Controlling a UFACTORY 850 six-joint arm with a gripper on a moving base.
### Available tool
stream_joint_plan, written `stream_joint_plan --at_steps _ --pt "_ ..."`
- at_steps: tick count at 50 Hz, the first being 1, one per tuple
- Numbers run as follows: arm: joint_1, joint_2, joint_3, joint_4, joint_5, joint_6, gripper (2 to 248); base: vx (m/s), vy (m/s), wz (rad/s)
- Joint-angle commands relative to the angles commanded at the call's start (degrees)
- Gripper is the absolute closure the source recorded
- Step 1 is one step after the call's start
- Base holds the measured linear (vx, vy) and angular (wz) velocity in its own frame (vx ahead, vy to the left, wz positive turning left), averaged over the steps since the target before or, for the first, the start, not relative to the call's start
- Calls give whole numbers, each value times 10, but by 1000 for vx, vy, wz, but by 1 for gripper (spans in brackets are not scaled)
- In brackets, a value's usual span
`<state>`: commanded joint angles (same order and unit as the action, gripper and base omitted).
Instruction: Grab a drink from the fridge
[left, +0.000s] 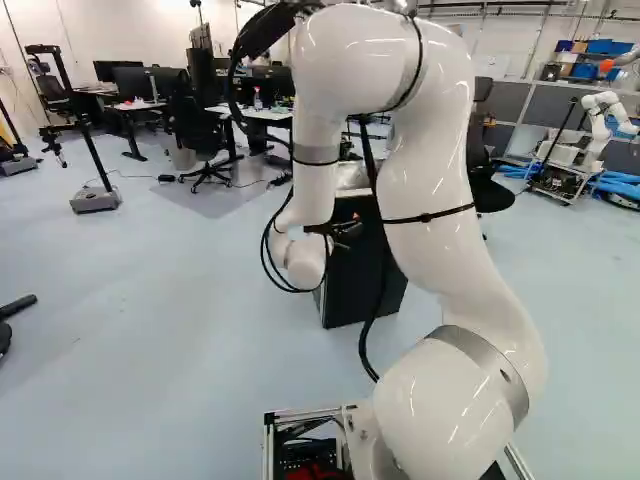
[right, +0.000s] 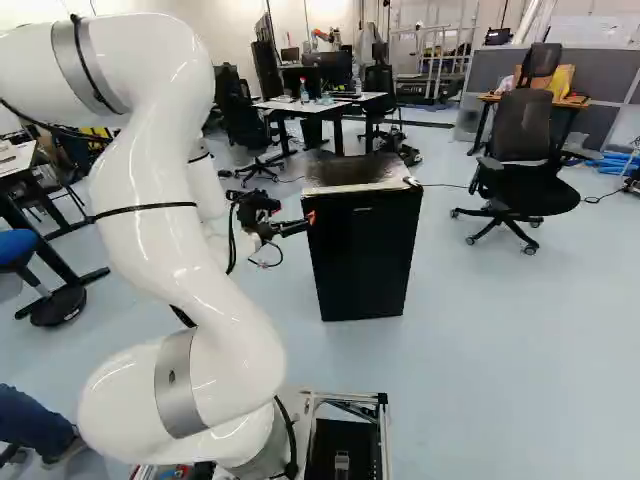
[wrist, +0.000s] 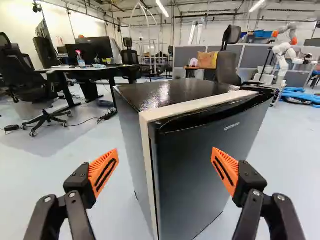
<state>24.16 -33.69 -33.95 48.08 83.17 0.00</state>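
Hanging spread over floor, the gripper faces the fridge at its near edge.

The fridge is standing ahead of the end effector, its near upright edge blocking the line between the spread fingers. Open floor is stretching along the fridge's left side and near right, leaving passing room. Farther off, a desk is obstructing the far left, an office chair the far right.
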Motion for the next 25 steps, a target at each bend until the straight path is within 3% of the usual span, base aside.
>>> stream_joint_plan --at_steps 25 --pt "-3 -25 -42 42 11 0 3 0 0 0"
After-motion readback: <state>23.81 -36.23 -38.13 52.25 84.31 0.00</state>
